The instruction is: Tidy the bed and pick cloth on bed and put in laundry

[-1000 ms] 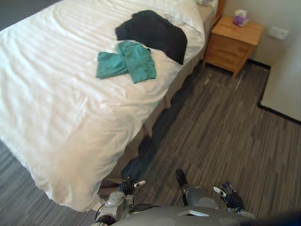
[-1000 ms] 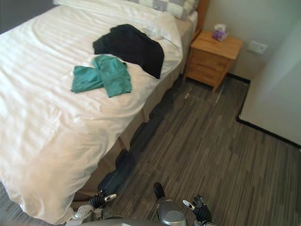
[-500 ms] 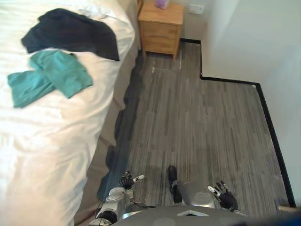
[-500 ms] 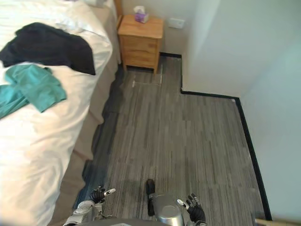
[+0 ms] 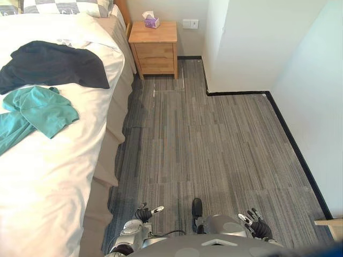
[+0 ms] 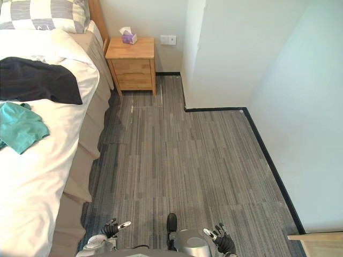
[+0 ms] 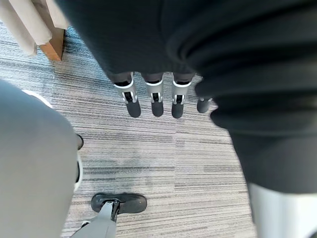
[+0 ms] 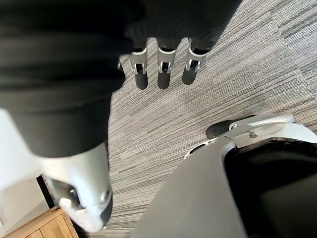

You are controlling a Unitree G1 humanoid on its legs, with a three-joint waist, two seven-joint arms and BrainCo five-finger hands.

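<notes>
Both arms hang low beside the robot, at the 6 o'clock edge of the head view. The left robot hand (image 5: 143, 214) sits at about 7 o'clock, over the grey striped floor (image 5: 214, 144) just off the bed's near corner. Its fingers (image 7: 156, 101) are straight, side by side and spread slightly, pointing down at the carpet with nothing between them. The right robot hand (image 5: 257, 227) sits at about 5 o'clock, well apart from the bed. Its fingers (image 8: 164, 74) are likewise extended and empty, above bare carpet.

The bed (image 5: 48, 176) fills the 9 o'clock side, under a white cover. Two cloths lie on it, far from both hands. The black cloth (image 5: 51, 64) lies at about 10 o'clock, spread flat, its long axis running from 9 to 3 o'clock across the bed, one end close to the bed's floor-side edge. The teal cloth (image 5: 37, 110) lies just nearer the robot and touches the black one. It is crumpled, its long axis runs from 8 to 2 o'clock, and its far end is cut off by the view's edge.

A checked pillow (image 5: 59, 6) rests at the head of the bed at 11 o'clock. A wooden nightstand (image 5: 155, 47) stands at 12 o'clock beside the bed, with a tissue box (image 5: 151, 21) on top.
</notes>
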